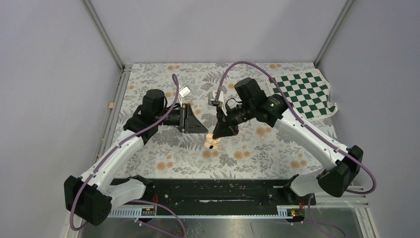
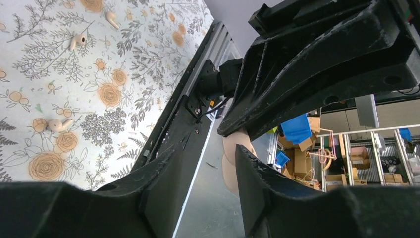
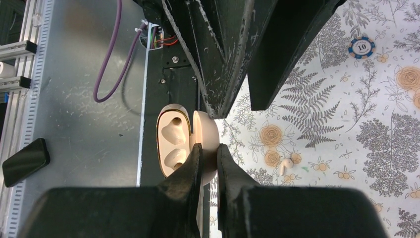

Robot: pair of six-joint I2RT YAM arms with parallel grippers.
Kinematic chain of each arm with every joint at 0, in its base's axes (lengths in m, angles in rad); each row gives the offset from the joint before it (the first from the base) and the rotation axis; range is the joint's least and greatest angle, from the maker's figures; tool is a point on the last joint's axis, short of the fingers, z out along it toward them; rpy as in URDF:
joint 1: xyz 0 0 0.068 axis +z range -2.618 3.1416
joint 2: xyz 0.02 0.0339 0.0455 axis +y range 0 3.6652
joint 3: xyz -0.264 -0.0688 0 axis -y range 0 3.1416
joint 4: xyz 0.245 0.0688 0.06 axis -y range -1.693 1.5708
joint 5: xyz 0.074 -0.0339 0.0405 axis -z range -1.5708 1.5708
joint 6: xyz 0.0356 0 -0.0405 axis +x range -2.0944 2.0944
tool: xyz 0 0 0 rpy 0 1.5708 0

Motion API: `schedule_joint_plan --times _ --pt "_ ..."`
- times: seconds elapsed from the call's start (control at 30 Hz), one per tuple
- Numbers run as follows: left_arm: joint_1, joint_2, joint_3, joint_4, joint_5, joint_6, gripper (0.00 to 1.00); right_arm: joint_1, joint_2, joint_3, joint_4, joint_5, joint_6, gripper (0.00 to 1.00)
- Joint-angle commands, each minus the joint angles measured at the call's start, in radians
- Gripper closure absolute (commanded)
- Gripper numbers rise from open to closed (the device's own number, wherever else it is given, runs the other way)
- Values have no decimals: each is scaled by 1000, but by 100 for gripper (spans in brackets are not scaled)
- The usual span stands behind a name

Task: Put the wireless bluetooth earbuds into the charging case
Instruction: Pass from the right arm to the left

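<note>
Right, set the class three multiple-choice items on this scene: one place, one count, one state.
1. Where is the charging case? A on the checked mat; B in the right tool; C beside the left arm's base.
2. How many of its sockets are empty? A none; B one; C two.
3. The case is: A open; B shut; C in pieces.
Answers: B, the tool's fingers pinch one half; C, both sockets show bare; A, the halves stand apart.
</note>
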Motion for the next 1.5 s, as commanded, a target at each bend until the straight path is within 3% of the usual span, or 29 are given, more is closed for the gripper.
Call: schedule_joint_plan --times 0.0,0.33,0.53,0.6,0.7,0.77,1.0,1.07,1.2,1.37,1.47 --pt "-21 17 53 30 22 -14 57 8 21 58 -28 -31 -20 100" --pt "-43 20 64 64 43 -41 61 7 57 93 -64 -32 -33 100" --pt "-68 45 57 65 76 -35 78 8 65 97 -67 -20 -24 100" --pt "-74 49 58 65 78 -32 75 8 69 101 -74 -16 -25 100" --pt "-76 60 62 64 90 -28 55 8 73 104 -80 -7 -22 100" --pt "-76 64 64 62 93 -25 48 8 78 104 -82 3 -20 100" --pt "-77 69 70 39 86 -5 74 7 80 105 -93 17 -20 100" --pt "-78 75 70 21 86 9 75 6 79 108 -93 24 -19 100" --pt "-80 79 66 15 97 22 56 7 84 115 -94 33 -16 100" --pt "-83 82 73 -18 89 47 70 6 85 122 -93 42 -13 100" --pt "-86 83 72 -20 89 51 67 7 85 125 -93 44 -7 100"
